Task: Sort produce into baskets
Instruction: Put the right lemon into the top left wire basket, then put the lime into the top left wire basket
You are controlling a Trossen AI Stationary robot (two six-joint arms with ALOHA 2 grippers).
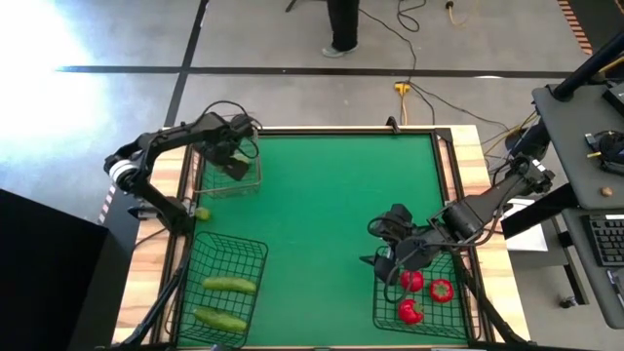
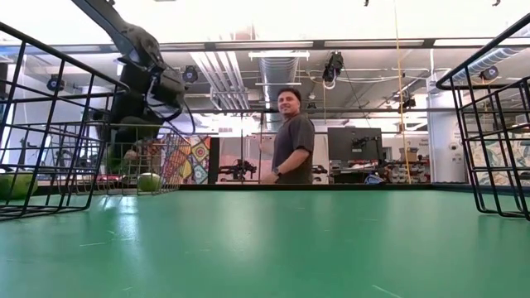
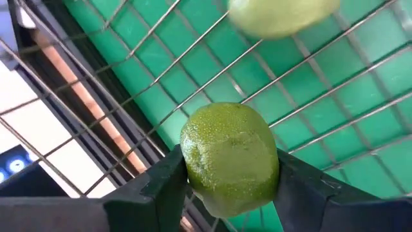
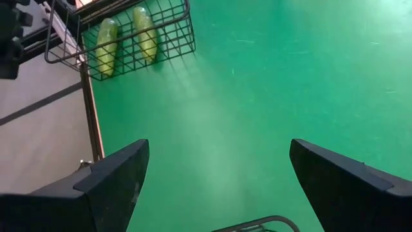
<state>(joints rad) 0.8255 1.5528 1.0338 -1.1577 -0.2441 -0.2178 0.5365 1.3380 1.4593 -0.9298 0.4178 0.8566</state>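
Room: concrete floor with cables beyond the far edge; a person point(image 2: 293, 136) stands past it in the low view, only legs showing from above.
Surface point(image 1: 322, 224): green mat framed in pale wood, bare through the middle.
Near-left basket point(image 1: 226, 291): holds two cucumbers point(image 1: 228, 285), lying side by side; its near edge is just inside the bottom of the high view.
Near-right basket point(image 1: 421, 304): holds three red pieces point(image 1: 411, 281); the right arm covers its far-left corner.
Far-left basket point(image 1: 232, 177): narrow; its inside is mostly hidden from above by the left arm.
Left claw point(image 3: 228, 177): over the far-left basket, closed narrow around a pale green round fruit point(image 3: 230, 156), whose lower part is hidden between the fingers.
Right claw point(image 4: 215, 177): at the far-left corner of the near-right basket, spread wide with nothing between the fingers.
Second fruit point(image 3: 280, 14): in the left wrist view, blurred and cut off by the picture's edge, in front of the basket wires.
Loose fruit point(image 1: 202, 214): on the left border, between the two left baskets.
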